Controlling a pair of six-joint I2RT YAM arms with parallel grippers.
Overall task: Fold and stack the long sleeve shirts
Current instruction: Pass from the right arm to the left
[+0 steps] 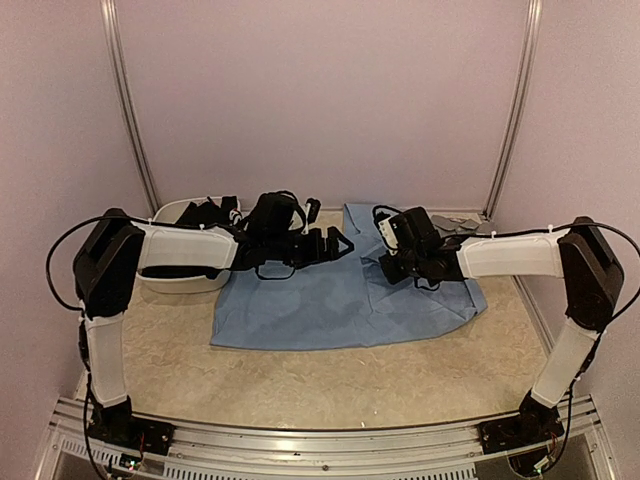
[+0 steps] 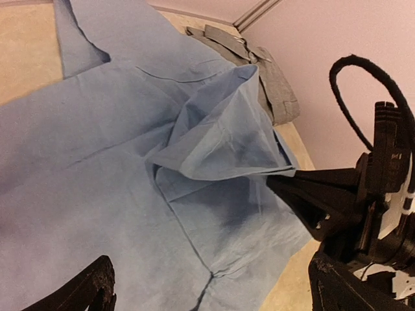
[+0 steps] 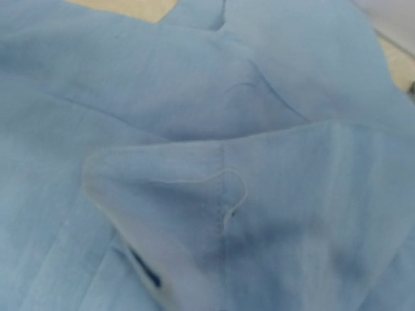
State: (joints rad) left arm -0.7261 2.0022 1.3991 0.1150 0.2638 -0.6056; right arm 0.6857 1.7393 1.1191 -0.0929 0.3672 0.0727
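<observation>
A light blue long sleeve shirt [image 1: 340, 300] lies spread over the middle of the table. My right gripper [image 1: 388, 265] is shut on a fold of it near its right side. In the left wrist view that fold [image 2: 220, 139] rises in a tent to the right gripper [image 2: 280, 182]. In the right wrist view blue cloth [image 3: 214, 194] fills the frame and hides the fingers. My left gripper [image 1: 340, 243] hovers open over the shirt's back edge. Its fingers [image 2: 87, 291] stand wide apart above flat cloth with nothing between them. A grey shirt [image 1: 460, 222] lies crumpled at the back right.
A white tub [image 1: 185, 275] stands at the back left, partly under my left arm, with black cloth [image 1: 205, 212] in it. Lilac walls close in the back and both sides. A metal rail [image 1: 320, 440] runs along the near edge.
</observation>
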